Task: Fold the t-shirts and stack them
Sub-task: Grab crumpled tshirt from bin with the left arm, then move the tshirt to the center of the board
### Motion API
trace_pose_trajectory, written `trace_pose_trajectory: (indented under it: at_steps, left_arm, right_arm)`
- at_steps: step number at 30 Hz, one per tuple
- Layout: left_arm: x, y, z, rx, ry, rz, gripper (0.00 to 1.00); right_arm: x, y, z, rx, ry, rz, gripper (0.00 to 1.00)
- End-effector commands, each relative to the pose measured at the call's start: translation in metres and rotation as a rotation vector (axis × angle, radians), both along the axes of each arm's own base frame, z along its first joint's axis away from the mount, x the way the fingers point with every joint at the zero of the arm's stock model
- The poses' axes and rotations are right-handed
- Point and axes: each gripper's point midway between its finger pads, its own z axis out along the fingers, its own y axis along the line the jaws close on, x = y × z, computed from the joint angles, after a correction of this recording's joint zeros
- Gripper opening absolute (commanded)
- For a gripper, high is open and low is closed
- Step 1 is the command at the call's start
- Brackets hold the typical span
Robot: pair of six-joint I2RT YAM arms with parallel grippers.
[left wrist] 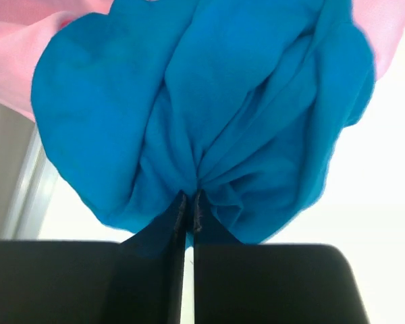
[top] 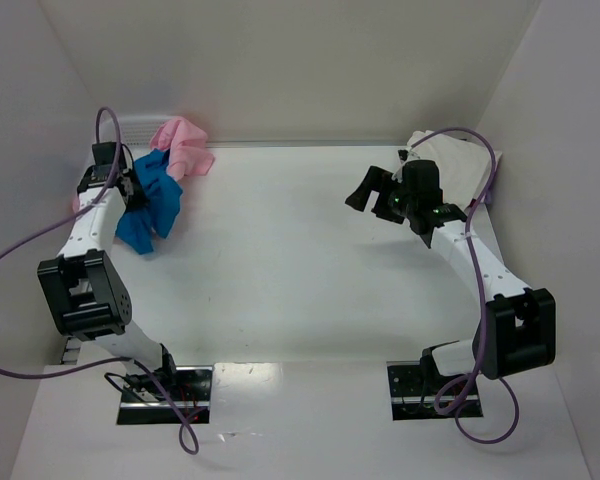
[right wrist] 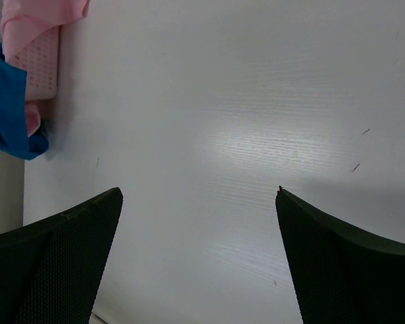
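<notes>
The blue t-shirt [top: 152, 205] is pinched tight in the left end effector [left wrist: 189, 206] at the far left of the bench [top: 280, 250], beside the pink t-shirt [top: 185, 143]. The right end effector [right wrist: 199, 194] is held wide apart, empty. Picking up seems to be the step in hand. Next, the shirt should be spread flat mid-bench.

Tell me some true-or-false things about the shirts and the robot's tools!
1. The left tool is pinching the bright blue cloth t-shirt. True.
2. The right tool is gripping the cream-white cloth t-shirt. False: it is open and holds nothing, above the bare white table.
3. The pale pink cloth t-shirt is beside the blue one at the far left. True.
4. The cream-white t-shirt sits in the middle of the table. False: it lies at the far right corner.
</notes>
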Motion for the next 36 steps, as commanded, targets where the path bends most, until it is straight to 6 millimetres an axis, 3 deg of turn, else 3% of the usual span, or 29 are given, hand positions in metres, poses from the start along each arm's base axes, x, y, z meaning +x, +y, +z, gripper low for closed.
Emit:
trace_pose_trajectory:
  at_steps: [1,2,5,6,7,9,10,11,12,14,16,17,19,22,24,26,29,31,36]
  left_arm:
    - [0.015,-0.003,0.078,0.015,-0.178,-0.022,0.0]
    - [0.018,-0.004,0.112,0.019,-0.249,-0.026,0.0]
    - [0.021,-0.02,0.174,-0.001,-0.382,-0.1,0.0]
    - [0.024,-0.03,0.217,-0.015,-0.477,-0.148,0.0]
    - [0.024,-0.036,0.239,-0.017,-0.523,-0.176,0.0]
    - [0.031,-0.069,0.258,-0.023,-0.529,-0.285,0.0]
    - [0.028,-0.086,0.293,-0.019,-0.599,-0.351,0.0]
    - [0.031,-0.111,0.29,-0.058,-0.572,-0.418,0.0]
    - [0.026,-0.147,0.303,-0.104,-0.587,-0.541,0.0]
    - [0.008,-0.2,0.324,-0.137,-0.627,-0.723,0.0]
    - [-0.007,-0.233,0.333,-0.163,-0.64,-0.829,0.0]
    - [-0.02,-0.265,0.338,-0.185,-0.649,-0.944,0.0]
    - [-0.035,-0.295,0.34,-0.213,-0.645,-1.023,0.0]
    - [-0.03,-0.305,0.311,-0.2,-0.559,-1.014,0.0]
    - [-0.038,-0.315,0.305,-0.212,-0.54,-1.041,0.0]
    - [-0.05,-0.333,0.305,-0.245,-0.537,-1.107,0.0]
    - [-0.065,-0.353,0.327,-0.267,-0.589,-1.184,0.0]
    - [-0.06,-0.362,0.32,-0.28,-0.569,-1.201,0.0]
    - [-0.047,-0.369,0.272,-0.286,-0.446,-1.191,0.0]
  right_arm:
    - [0.004,0.006,0.009,0.007,-0.041,0.02,1.0]
    - [0.004,0.006,0.009,0.007,-0.041,0.02,1.0]
    - [0.005,0.007,0.013,0.009,-0.05,0.02,1.0]
    - [0.005,0.007,0.013,0.009,-0.05,0.02,1.0]
    - [0.005,0.007,0.013,0.009,-0.05,0.02,1.0]
    - [0.006,0.013,0.019,0.025,-0.063,0.033,1.0]
    - [0.006,0.013,0.019,0.026,-0.063,0.034,1.0]
    - [0.004,0.012,0.024,0.028,-0.075,0.034,1.0]
    - [0.003,0.012,0.028,0.031,-0.087,0.034,1.0]
    - [0.001,0.01,0.037,0.038,-0.106,0.021,1.0]
    - [-0.001,0.008,0.04,0.035,-0.116,0.012,1.0]
    - [-0.004,0.006,0.042,0.033,-0.125,0.004,1.0]
    - [-0.008,0.005,0.042,0.041,-0.125,0.0,1.0]
    - [-0.015,0.002,0.051,0.043,-0.153,-0.008,1.0]
    - [-0.018,0.004,0.06,0.057,-0.186,0.004,1.0]
    - [-0.022,0.005,0.075,0.083,-0.237,0.013,1.0]
    - [-0.028,0.011,0.087,0.132,-0.263,0.039,1.0]
    - [-0.032,0.02,0.098,0.174,-0.28,0.087,1.0]
    - [-0.038,0.04,0.13,0.298,-0.343,0.162,1.0]
